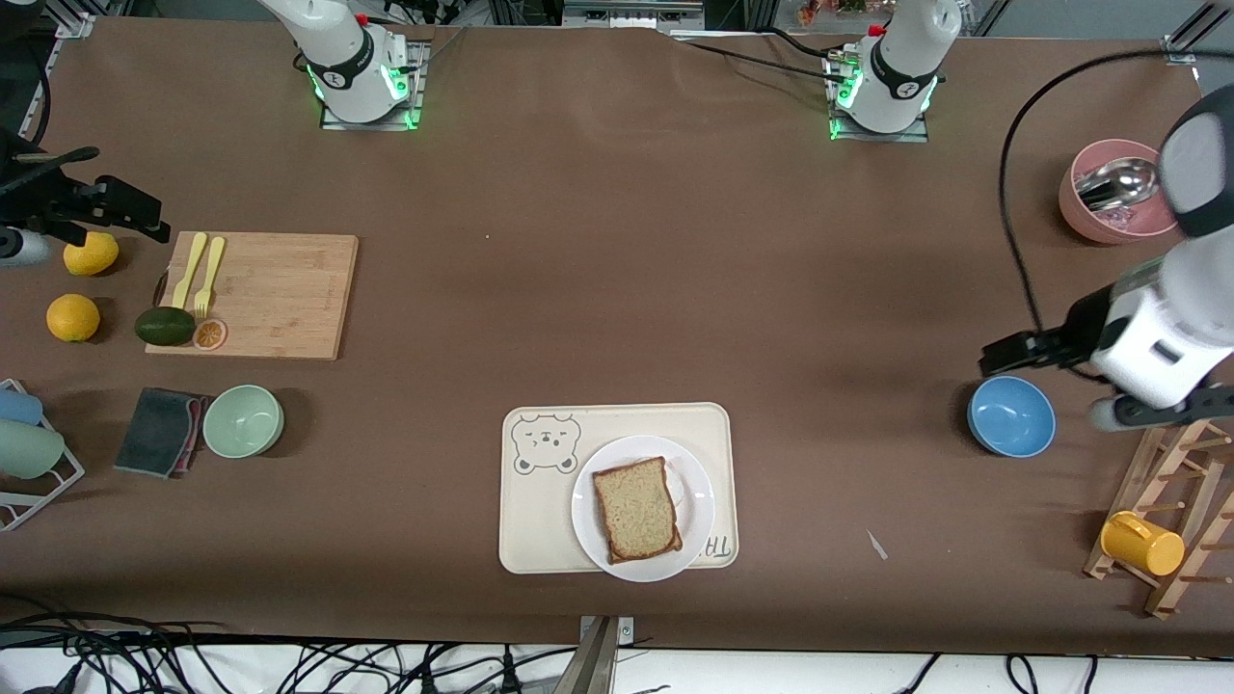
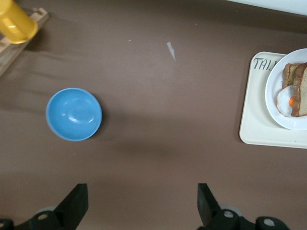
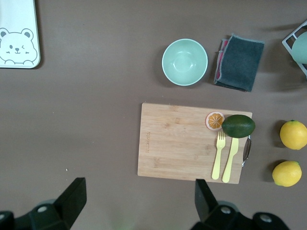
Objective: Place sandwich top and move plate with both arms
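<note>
The sandwich top (image 1: 636, 509), a speckled slice with a dark crust, lies on the white plate (image 1: 696, 501). The plate stands on the cream bear-printed tray (image 1: 617, 424) near the table's front edge. The left wrist view shows the plate (image 2: 274, 91) with stacked bread (image 2: 301, 86) and a fried egg (image 2: 286, 101) poking out beneath. My left gripper (image 1: 1007, 355) (image 2: 141, 203) hangs open and empty over the table beside the blue bowl (image 1: 1010, 416). My right gripper (image 1: 135, 214) (image 3: 139, 199) hangs open and empty over the table by the cutting board (image 3: 192, 141).
At the right arm's end are a cutting board (image 1: 275, 294) with yellow cutlery, an avocado (image 1: 164, 326), two lemons (image 1: 73, 317), a green bowl (image 1: 242, 420) and a dark cloth (image 1: 157, 431). At the left arm's end stand a pink bowl (image 1: 1085, 217) and a wooden rack with a yellow cup (image 1: 1142, 543).
</note>
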